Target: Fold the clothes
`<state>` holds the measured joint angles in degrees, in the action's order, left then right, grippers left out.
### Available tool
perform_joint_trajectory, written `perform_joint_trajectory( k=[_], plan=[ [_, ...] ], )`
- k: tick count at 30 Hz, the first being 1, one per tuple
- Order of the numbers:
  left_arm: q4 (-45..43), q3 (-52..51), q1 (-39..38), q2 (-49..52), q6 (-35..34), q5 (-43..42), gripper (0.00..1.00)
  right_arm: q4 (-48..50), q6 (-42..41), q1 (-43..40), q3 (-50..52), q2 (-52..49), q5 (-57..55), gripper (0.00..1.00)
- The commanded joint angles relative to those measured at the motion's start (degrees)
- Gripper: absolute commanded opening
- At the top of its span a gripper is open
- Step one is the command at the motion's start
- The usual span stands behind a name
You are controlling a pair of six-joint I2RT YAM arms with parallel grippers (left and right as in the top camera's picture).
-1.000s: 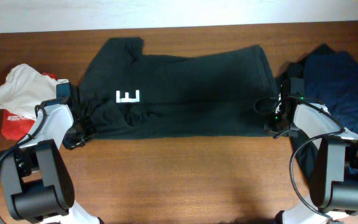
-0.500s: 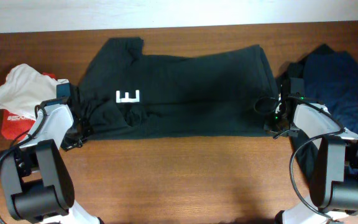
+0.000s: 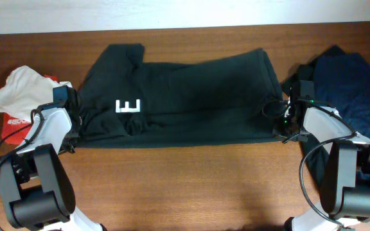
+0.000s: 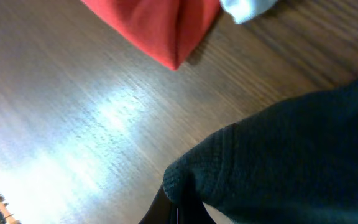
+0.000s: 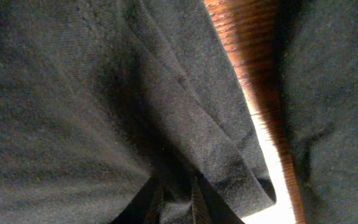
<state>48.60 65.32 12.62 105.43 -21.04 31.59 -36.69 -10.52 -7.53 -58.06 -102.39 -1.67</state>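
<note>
Item: black T-shirt (image 3: 178,96), large, with a white block letter (image 3: 128,106) showing near its left end.

- Position: it lay spread lengthwise across the far half of the table (image 3: 185,186), folded along its length. The near edge ran almost straight from one arm to the other.
- Reason for the lie, as a judgement: each arm was at one near corner, the cloth lay stretched between them and the fold line was flat enough to lay or drag as one piece.

Left gripper (image 4: 178,211):
- Only the tips showed at the bottom edge of the left wrist view.
- A bunched corner of the black hem ran straight down into them, with bare wood beside it.
- The fingers appeared pinched on that corner.

Right gripper (image 5: 174,202):
- Two dark fingers rose from the bottom of the right wrist view.
- Layered folds of the shirt's right edge passed between them, and a strip of table showed just beside.
- The fingers appeared part open around the cloth, with more than one layer between them.

Other pieces:
- White garment (image 3: 18,90), crumpled at the far left, lying partly on the red garment (image 3: 15,125). Both were near the left arm but apart from the shirt.
- Navy garment (image 3: 352,90), heaped at the right edge behind the right arm. Neither gripper touched it.
</note>
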Motion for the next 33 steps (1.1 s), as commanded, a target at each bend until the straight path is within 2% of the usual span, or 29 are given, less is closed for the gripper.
perform_joint_trajectory(
  k=[1, 5, 9, 15, 20, 22, 23, 24, 25, 26, 28, 33],
  plan=[
    [1.3, 1.1, 0.7, -1.3, -1.9, 2.8, 0.0, -1.9, -0.5, -0.4, 0.5, -0.3, -1.6, 0.18],
    [6.9, 1.1, 0.7, -1.4, -1.9, -4.3, 0.0, -9.3, -1.2, -0.4, 0.5, -0.3, -1.6, 0.1],
    [11.8, 1.1, 0.7, -1.4, -2.5, -15.5, 0.0, -15.5, -3.5, -0.4, 0.5, -0.2, -1.7, 0.05],
    [15.6, 1.1, 0.7, -3.1, -4.0, -15.8, 0.0, -20.6, -5.0, -0.5, 0.5, 2.8, -2.3, 0.05],
    [16.6, 1.1, 0.7, -10.6, -5.1, -13.1, 0.0, -20.0, -4.7, -0.5, -0.5, 7.8, -3.4, 0.07],
    [16.5, 1.1, 0.7, -12.9, -5.1, -12.3, 0.0, -19.9, -4.8, -0.5, -1.5, 8.9, -3.3, 0.19],
    [16.3, 1.1, 0.7, -13.8, -5.1, -12.3, 0.04, -20.0, -4.8, -0.5, -2.2, 9.3, -3.3, 0.35],
    [16.1, 1.1, 0.7, -14.6, -5.1, -12.3, 0.29, -20.1, -4.8, -0.5, -2.7, 9.5, -3.3, 0.44],
    [16.0, 1.1, 0.7, -15.0, -5.1, -12.3, 0.54, -20.2, -4.8, -0.5, -3.2, 9.5, -3.2, 0.47],
    [16.0, 1.1, 0.7, -15.0, -5.1, -12.3, 0.65, -20.1, -4.8, -0.5, -3.5, 9.5, -3.1, 0.47],
    [16.0, 1.1, 0.7, -15.0, -5.1, -12.3, 0.67, -20.2, -4.8, -0.5, -3.9, 9.5, -3.1, 0.48],
    [14.9, 2.0, 0.1, -15.2, -4.1, -14.9, 0.67, -20.9, -4.8, -0.5, -6.5, 9.5, -2.2, 0.57]
  ],
)
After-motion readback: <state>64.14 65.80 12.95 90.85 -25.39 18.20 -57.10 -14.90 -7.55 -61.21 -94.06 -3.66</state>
